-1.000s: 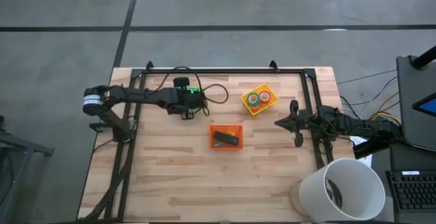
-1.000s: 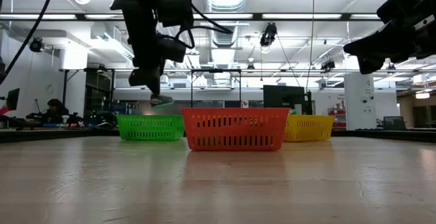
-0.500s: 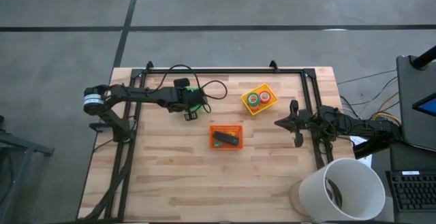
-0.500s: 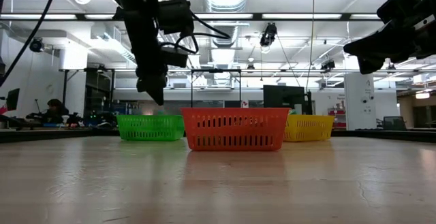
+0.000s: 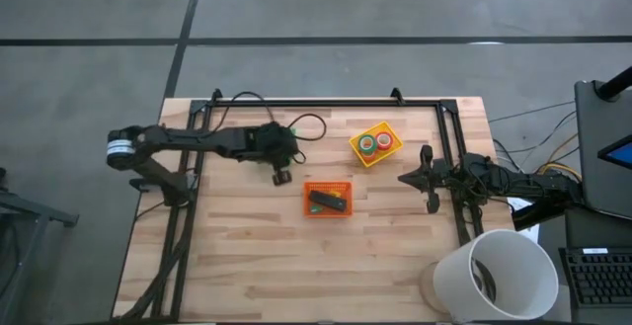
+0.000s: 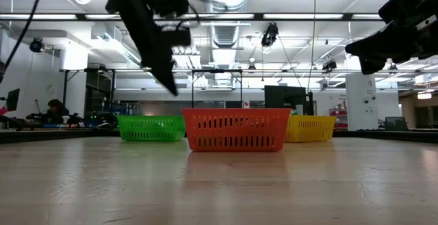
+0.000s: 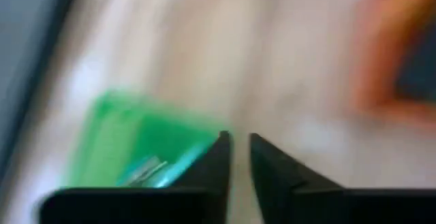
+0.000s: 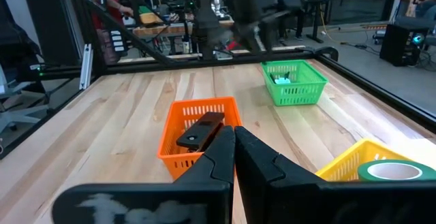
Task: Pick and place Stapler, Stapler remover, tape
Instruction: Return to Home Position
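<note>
well, in the high view my left gripper (image 5: 280, 175) hangs over the green bin, up and to the left of the orange bin (image 5: 306, 199). the stapler (image 5: 328, 203) lies inside that bin, its long axis roughly along the bin's length. it sits to the right of my left gripper, nearer that arm than the right gripper (image 5: 423, 179), which waits by the worktop's right rail. the tape (image 5: 374, 143) sits in the yellow bin (image 5: 354, 147), between the two arms.

the low view shows the left gripper raised well above the green bin (image 6: 150, 127) and the orange one, slanting down, with nothing hanging from it.

the left wrist view is smeared, but the left fingers (image 7: 214, 163) are all but closed, with only a slit between them and nothing held.

in the right wrist view the right fingers (image 8: 218, 156) are pressed together and empty. the stapler lies in the orange bin straight ahead, and bluish pieces (image 8: 281, 80) lie in the green bin beyond.

i judge everything is binned, so the left arm need only draw back leftward, away from the stapler.
</note>
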